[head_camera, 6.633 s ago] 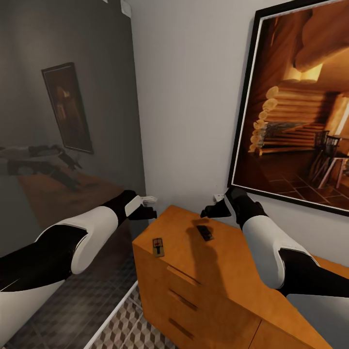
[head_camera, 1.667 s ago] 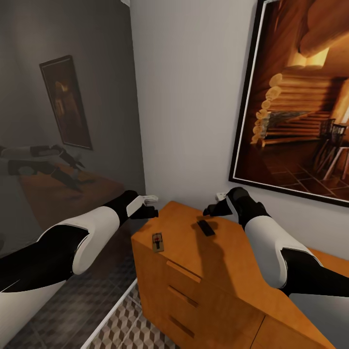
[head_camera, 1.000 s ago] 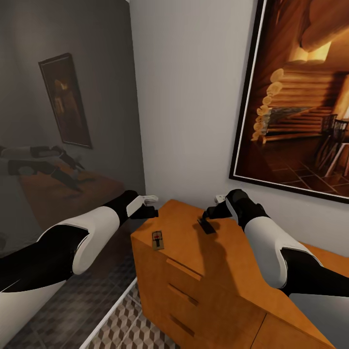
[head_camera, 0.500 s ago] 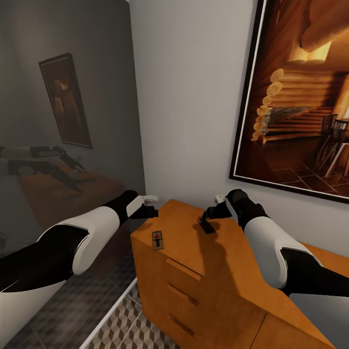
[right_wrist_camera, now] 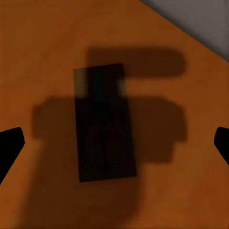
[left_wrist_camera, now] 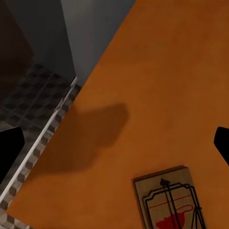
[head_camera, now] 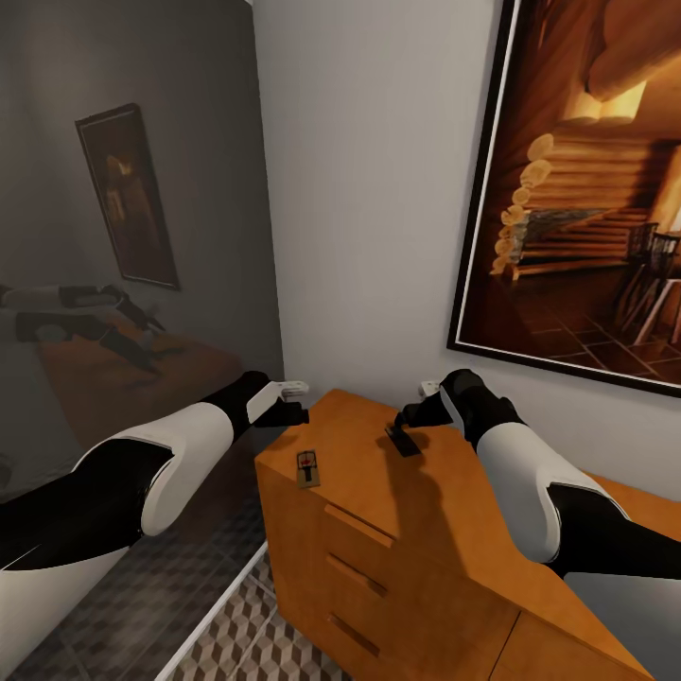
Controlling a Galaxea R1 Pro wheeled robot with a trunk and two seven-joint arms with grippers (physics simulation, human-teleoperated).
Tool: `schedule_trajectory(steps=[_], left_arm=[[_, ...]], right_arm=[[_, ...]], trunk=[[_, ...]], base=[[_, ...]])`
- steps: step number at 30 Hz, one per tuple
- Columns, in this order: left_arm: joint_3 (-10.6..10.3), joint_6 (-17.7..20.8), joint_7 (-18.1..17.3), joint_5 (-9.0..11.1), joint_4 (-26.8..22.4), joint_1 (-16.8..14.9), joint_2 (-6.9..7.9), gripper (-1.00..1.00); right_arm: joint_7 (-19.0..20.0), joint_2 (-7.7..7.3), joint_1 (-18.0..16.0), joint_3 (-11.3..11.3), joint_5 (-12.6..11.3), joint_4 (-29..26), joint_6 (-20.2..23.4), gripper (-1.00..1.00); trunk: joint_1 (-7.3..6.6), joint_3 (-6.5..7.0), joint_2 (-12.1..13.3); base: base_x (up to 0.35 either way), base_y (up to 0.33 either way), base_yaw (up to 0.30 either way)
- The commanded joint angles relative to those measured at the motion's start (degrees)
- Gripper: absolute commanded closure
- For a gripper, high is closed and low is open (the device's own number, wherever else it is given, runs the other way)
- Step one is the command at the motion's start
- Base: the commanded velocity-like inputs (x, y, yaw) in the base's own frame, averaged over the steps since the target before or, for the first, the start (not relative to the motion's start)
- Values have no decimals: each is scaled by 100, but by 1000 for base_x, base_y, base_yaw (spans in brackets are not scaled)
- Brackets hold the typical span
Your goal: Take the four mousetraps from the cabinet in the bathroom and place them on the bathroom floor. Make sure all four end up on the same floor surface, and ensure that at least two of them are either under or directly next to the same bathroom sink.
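orange cabinet [head_camera: 416, 530] top holds two mousetraps [head_camera: 401, 441], right jaws spread wide above one, left jaws wide too.

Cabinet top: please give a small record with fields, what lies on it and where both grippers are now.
surface: flat top of the orange-brown cabinet
mousetrap near left edge, face up, red mark visible, untouched
dark mousetrap, lying flat, in shadow
left gripper, beside the cabinet's left corner, fingers apart, holding nothing
right gripper, above the dark mousetrap, fingers spread wide either side, not gripping it yet
floor: cube-pattern tiles below
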Motion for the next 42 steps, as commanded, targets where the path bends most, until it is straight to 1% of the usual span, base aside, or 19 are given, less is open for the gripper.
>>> schedule_trajectory(steps=[1, 42], left_arm=[[-35, 29, 37, 62, -10, -2, 0, -100], [-35, 29, 37, 62, -7, -2, 0, -100]], right_arm=[[39, 5, -4, -42, 61, -9, 20, -100], [39, 2, -4, -52, 60, 0, 20, -100]], trunk=[[0, -7, -4], [0, -7, -4]], base=[[0, 0, 0], [0, 0, 0]])
